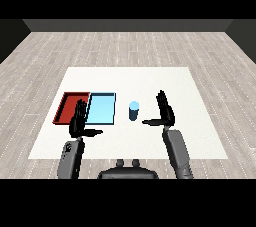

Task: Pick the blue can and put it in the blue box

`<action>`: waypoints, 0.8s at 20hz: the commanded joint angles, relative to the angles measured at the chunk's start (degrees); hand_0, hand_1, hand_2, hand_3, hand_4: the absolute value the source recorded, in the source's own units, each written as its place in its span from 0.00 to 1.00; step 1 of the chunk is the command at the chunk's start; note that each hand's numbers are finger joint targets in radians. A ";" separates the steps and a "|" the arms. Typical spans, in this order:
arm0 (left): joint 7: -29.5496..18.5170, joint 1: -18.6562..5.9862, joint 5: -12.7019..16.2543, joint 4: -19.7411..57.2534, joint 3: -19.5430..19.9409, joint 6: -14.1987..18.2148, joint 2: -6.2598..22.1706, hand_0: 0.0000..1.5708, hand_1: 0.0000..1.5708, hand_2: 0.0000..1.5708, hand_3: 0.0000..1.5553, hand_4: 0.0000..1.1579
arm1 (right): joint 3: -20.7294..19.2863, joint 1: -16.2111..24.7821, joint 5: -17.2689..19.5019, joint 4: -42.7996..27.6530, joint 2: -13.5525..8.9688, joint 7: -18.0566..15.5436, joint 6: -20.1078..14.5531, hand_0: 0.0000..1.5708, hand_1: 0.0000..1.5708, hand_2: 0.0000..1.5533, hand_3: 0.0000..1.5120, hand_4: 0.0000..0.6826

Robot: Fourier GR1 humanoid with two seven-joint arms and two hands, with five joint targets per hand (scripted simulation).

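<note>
A white table (200, 121) fills the middle of the view, set on a pale plank floor (125, 46) with a dark wall (125, 25) behind it. On the table's left half two shallow trays lie side by side with their long edges touching: the red tray (65, 102) on the outside and the light blue tray (102, 108) toward the centre. Two grey forearms come up from the lower corners. The left forearm (70, 158) ends in the left hand (78, 121), which hangs over the near edge where the two trays meet, fingers straight and thumb stuck out to the side, grasping nothing. The right forearm (178, 153) ends in the right hand (165, 113), likewise spread, fingers straight up and thumb pointing left toward the can, holding nothing. The blue can (134, 110) stands upright on the bare table, between the blue tray and the right hand, just beside the thumb tip and apart from the tray's right edge.
</note>
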 commanded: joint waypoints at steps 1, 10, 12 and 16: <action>-2.77 -2.22 1.93 3.72 1.70 -1.74 0.33 0.00 0.00 0.00 0.00 0.00 | -3.34 -7.80 -0.40 7.52 -0.46 -0.93 -0.21 0.00 0.00 0.00 0.00 0.00; -0.45 -0.39 3.76 1.36 3.28 -3.43 2.23 0.00 0.00 0.00 0.00 0.00 | -2.40 -2.31 -1.46 8.01 0.12 -2.07 2.43 0.00 0.00 0.00 0.00 0.00; 0.12 -1.53 0.30 1.34 -0.43 0.24 -1.01 0.00 0.00 0.00 0.00 0.00 | -3.35 -3.99 -2.24 8.82 -0.13 -0.47 2.25 0.00 0.00 0.00 0.00 0.00; -3.00 -2.33 1.47 4.45 1.96 -0.52 -0.29 0.00 0.00 0.00 0.00 0.00 | -2.99 -6.71 -3.40 16.30 0.48 -3.39 1.56 0.00 0.00 0.00 0.00 0.00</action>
